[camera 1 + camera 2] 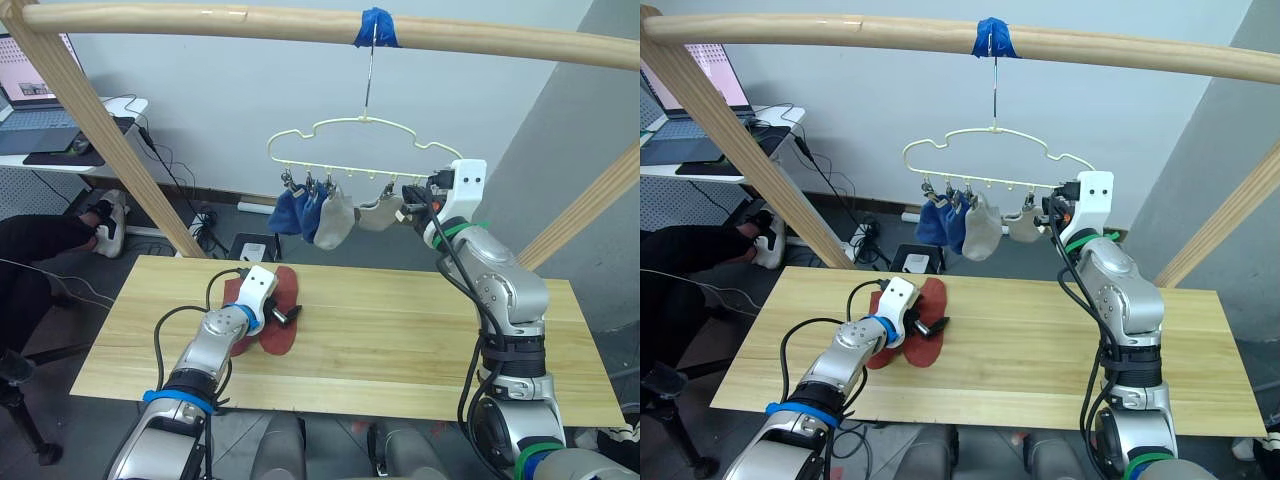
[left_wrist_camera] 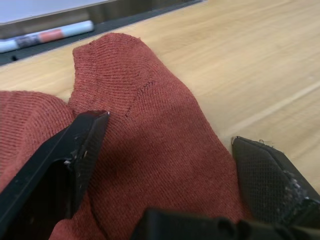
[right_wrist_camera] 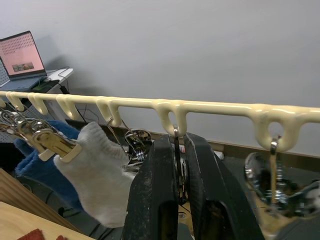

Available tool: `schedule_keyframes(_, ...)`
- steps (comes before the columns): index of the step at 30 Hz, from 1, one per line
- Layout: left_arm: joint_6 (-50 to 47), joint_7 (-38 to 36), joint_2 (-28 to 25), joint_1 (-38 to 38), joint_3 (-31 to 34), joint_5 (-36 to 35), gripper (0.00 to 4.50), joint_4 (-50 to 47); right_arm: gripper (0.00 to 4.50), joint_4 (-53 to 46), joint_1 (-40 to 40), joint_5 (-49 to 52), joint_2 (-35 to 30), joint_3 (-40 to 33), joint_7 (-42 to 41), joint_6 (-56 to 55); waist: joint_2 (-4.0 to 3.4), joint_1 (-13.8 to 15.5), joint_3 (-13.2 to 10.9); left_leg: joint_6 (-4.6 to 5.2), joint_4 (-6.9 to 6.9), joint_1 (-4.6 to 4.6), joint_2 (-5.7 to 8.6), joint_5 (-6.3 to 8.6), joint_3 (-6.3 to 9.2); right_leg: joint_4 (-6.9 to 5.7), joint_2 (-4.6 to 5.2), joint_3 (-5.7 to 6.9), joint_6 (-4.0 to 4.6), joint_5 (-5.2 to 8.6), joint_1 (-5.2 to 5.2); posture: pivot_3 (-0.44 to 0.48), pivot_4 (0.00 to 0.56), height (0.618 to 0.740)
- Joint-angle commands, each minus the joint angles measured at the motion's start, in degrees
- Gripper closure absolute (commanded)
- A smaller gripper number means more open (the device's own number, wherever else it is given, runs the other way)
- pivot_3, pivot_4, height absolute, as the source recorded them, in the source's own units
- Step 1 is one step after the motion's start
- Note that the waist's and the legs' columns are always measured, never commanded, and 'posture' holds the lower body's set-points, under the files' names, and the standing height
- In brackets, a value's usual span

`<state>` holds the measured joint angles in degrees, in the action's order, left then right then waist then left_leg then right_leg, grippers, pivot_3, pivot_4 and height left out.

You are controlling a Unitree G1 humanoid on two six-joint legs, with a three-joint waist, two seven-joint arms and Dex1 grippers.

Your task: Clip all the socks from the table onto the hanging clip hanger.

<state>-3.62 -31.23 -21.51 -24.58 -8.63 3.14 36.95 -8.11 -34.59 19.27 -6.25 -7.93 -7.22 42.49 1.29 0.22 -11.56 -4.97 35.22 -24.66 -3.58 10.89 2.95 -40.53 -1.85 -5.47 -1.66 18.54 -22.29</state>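
Observation:
Two rust-red socks [image 1: 281,297] lie overlapping on the left part of the pale wooden table [image 1: 420,340]. My left gripper [image 1: 288,315] rests low over them. In the left wrist view it [image 2: 170,135] is open, with one black finger [image 2: 82,137] on each side of the upper red sock [image 2: 150,135]. The yellow-green clip hanger [image 1: 370,122] hangs from the pole and carries two blue socks [image 1: 295,212] and two light grey socks [image 1: 336,220]. At the hanger's right end, my right gripper [image 3: 179,142] is shut on a silver clip [image 3: 178,167] beside a grey sock [image 3: 97,175].
A thick wooden pole frame [image 1: 300,20] spans overhead, with slanted posts [image 1: 110,140] at both sides and blue tape [image 1: 378,27] at the hook. A desk with a laptop [image 1: 35,90] stands far left. Cables and a power strip [image 1: 215,235] lie on the floor behind the table.

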Motion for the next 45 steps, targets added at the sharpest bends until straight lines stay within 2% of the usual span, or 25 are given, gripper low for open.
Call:
schedule_keyframes(1,-1.15,-2.89,0.82,0.13,-0.64,-0.37,0.81,0.65,4.5,-0.78,-1.6,0.99,-0.47,-1.29,0.5,0.33,-0.01,-0.13,0.01,0.0,0.05,0.0,0.01,0.0,-0.01,-0.04,0.0,-0.02,0.0,0.0,0.0,0.09,0.157,0.74)
schedule_keyframes(5,0.27,-3.78,0.67,0.05,-1.13,0.75,1.97,0.19,4.5,0.73,-2.61,0.81,-0.91,-1.31,-0.06,0.49,-0.01,-0.27,0.0,0.01,0.25,0.02,0.0,0.0,0.01,-0.28,-0.02,-0.01,-0.01,0.01,-0.01,0.1,0.162,0.74)
schedule_keyframes(8,1.74,-4.21,0.63,0.39,-0.72,0.59,2.61,-1.49,4.5,0.95,-2.69,1.03,-0.97,-1.05,-0.31,0.97,-0.01,-0.29,0.0,0.01,0.35,0.01,-0.01,0.0,0.01,-0.34,-0.04,-0.02,-0.01,0.01,-0.01,0.1,0.162,0.74)
schedule_keyframes(15,4.67,-9.83,1.14,3.17,0.13,-3.34,4.46,-10.97,4.5,0.37,-2.55,1.31,-1.58,-1.33,-0.68,1.74,-0.02,-0.27,-0.01,0.01,0.39,-0.02,-0.01,0.0,0.02,-0.32,-0.04,-0.01,-0.01,0.01,-0.01,0.07,0.18,0.74)
schedule_keyframes(18,5.2,-12.45,0.89,4.13,0.38,-5.49,4.49,-16.75,4.5,-0.68,-2.09,2.27,-2.39,-2.03,-0.81,3.6,-0.01,-0.31,-0.02,0.01,0.43,-0.04,-0.01,0.0,0.01,-0.32,-0.03,-0.03,-0.01,0.01,0.0,0.03,0.184,0.74)
schedule_keyframes(23,6.57,-16.1,-0.69,6.02,0.84,-8.43,4.49,-24.57,4.5,-4.28,-1.37,6.0,-1.97,-3.34,0.04,9.67,-0.02,-1.03,-0.01,0.01,0.48,-0.04,-0.02,0.01,0.01,-0.33,-0.03,-0.06,-0.02,0.01,0.0,-0.019,0.155,0.74)
schedule_keyframes(31,10.7,-20.52,-1.66,8.28,1.3,-13.15,4.49,-35.66,4.5,-8.87,-2.82,16.38,0.58,-12.02,4.11,24.01,-0.02,-2.24,0.09,0.01,0.5,-0.05,-0.01,0.01,0.02,-0.34,-0.03,-0.05,-0.02,0.01,0.0,-0.05,0.121,0.74)
schedule_keyframes(35,15.41,-20.8,-1.15,8.09,1.22,-13.68,4.49,-36.96,4.5,-9.24,-4.84,21.22,2.16,-17.3,7.22,31.01,-0.03,-2.29,0.4,0.01,0.54,-0.06,-0.01,0.01,0.0,-0.34,-0.03,-0.07,-0.02,0.01,0.01,-0.045,0.112,0.74)
schedule_keyframes(45,27.1,-15.91,0.62,5.19,0.31,-8.01,4.49,-33.68,4.5,-6.46,-12.37,27.84,7.44,-30.53,15.03,43.39,-0.1,-2.63,0.72,0.03,0.54,-0.06,0.01,0.01,-0.02,-0.32,-0.03,-0.11,-0.03,0.02,0.0,-0.018,0.137,0.74)
